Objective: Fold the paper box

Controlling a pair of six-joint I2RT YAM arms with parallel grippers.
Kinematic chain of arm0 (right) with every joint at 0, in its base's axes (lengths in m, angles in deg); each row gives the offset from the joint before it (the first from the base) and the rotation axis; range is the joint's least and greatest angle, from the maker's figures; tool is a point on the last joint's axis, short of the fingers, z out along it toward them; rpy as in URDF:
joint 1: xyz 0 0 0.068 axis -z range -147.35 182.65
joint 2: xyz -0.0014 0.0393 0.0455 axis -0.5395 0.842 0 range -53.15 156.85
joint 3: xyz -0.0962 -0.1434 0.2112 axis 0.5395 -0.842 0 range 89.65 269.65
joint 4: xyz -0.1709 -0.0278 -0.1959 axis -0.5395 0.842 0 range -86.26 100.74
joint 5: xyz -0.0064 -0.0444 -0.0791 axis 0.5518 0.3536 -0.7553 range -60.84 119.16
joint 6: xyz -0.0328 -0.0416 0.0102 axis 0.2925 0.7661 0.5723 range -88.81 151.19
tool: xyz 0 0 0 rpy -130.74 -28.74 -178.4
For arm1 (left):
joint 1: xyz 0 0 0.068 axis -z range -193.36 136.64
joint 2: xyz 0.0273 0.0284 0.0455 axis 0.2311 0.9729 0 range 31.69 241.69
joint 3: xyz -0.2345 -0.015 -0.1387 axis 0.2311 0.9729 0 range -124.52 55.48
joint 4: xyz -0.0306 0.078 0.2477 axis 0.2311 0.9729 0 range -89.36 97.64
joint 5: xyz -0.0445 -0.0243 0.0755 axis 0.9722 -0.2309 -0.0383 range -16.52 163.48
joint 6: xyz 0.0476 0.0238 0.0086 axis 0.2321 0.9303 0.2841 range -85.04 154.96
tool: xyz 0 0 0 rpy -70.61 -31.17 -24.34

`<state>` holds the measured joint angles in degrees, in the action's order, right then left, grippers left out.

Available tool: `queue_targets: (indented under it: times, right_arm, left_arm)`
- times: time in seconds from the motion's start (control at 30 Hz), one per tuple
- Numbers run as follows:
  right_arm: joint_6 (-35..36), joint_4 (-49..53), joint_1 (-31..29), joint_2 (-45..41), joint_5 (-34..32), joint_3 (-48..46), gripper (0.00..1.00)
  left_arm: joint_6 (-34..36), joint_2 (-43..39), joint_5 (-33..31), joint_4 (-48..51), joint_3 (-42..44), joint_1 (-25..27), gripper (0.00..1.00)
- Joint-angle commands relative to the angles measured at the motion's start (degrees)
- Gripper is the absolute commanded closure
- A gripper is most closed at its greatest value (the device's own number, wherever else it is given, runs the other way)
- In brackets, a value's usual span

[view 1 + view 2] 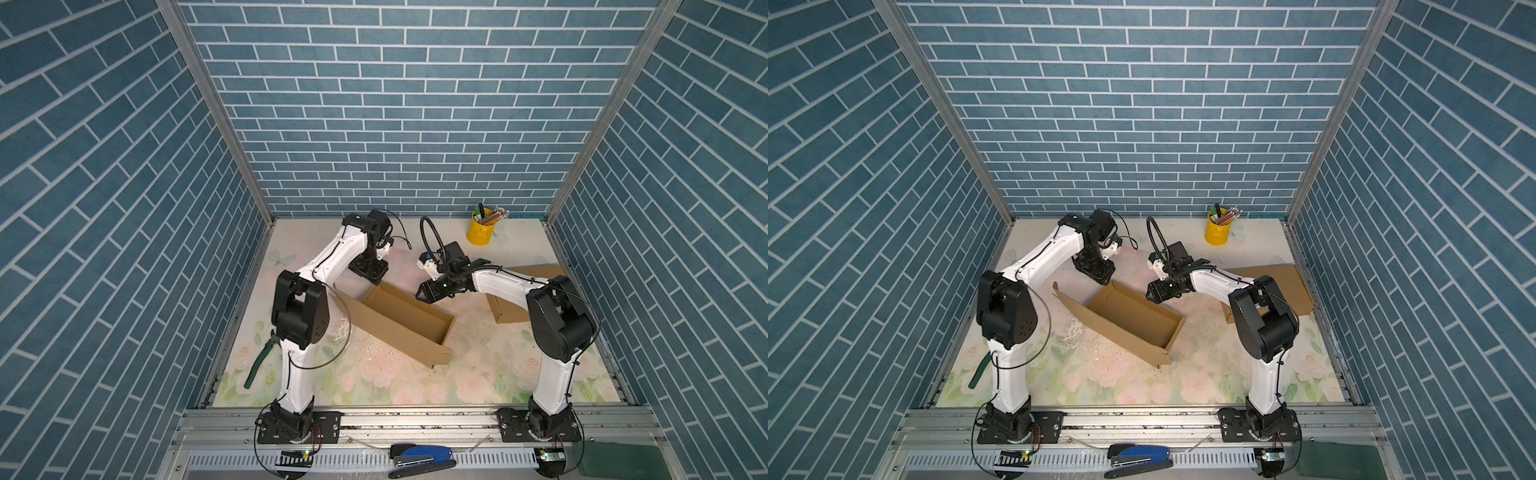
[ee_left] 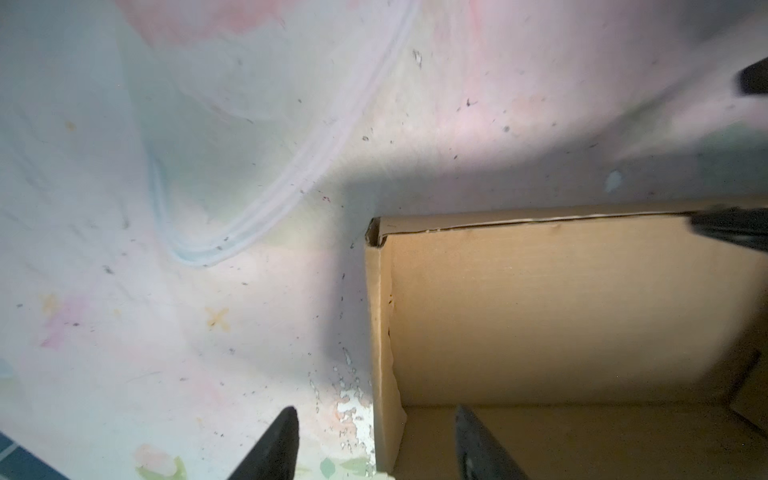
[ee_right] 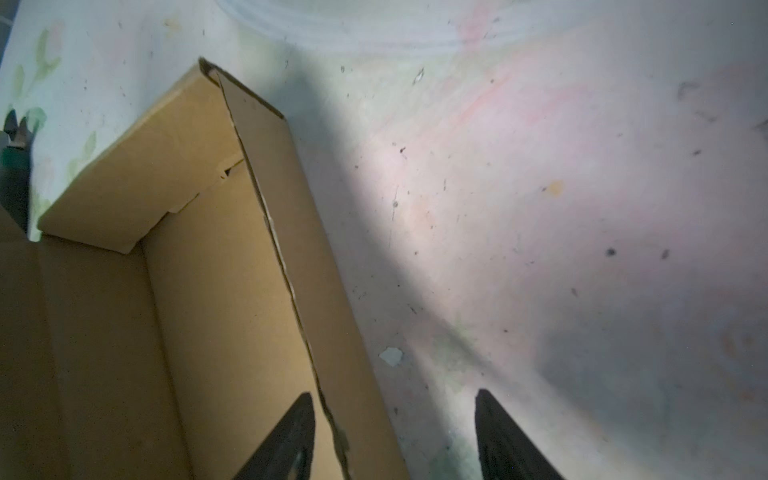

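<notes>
Cardboard box, rectangular, open-topped, matte brown

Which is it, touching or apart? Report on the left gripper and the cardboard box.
Apart. Left wrist view: left gripper jaws straddle the cardboard box wall, gaps both sides.

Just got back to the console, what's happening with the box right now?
Both arms are over the cardboard box in the middle of the table; it is partly folded, with its top open. The left gripper stands open astride the short end wall at a far corner; the right gripper stands open astride the far long wall. Neither grips anything. A second cardboard piece lies under the right arm.
</notes>
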<state>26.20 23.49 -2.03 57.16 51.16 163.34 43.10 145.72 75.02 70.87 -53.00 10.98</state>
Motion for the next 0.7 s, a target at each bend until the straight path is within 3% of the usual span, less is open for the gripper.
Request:
queue_targets:
  times: [0.0, 0.3, 0.37, 0.5, 0.67]
  right_arm:
    - [0.5, 2.8, -0.6, 1.7, -0.9, 3.5, 0.45]
    - [-12.1, 2.6, -0.5, 3.9, -8.9, 5.9, 0.76]
    - [-16.0, 1.5, -0.3, 3.7, -10.5, 5.7, 0.82]
    - [-24.9, -1.4, 0.8, 2.4, -13.5, 4.0, 0.90]
    - [-39.2, -6.8, 2.6, -2.2, -18.5, -2.9, 0.91]
  left_arm:
    - [-2.2, -6.6, -1.5, -2.4, 1.4, -1.8, 0.39]
    - [-5.2, -28.0, -14.7, -23.2, 17.9, -3.7, 0.39]
    - [-5.2, -32.8, -15.0, -28.3, 22.1, -4.0, 0.27]
    - [-5.5, -41.8, -6.7, -35.8, 30.7, -6.4, 0.07]
    - [-12.1, -43.2, -0.2, -31.6, 29.5, -10.9, 0.07]
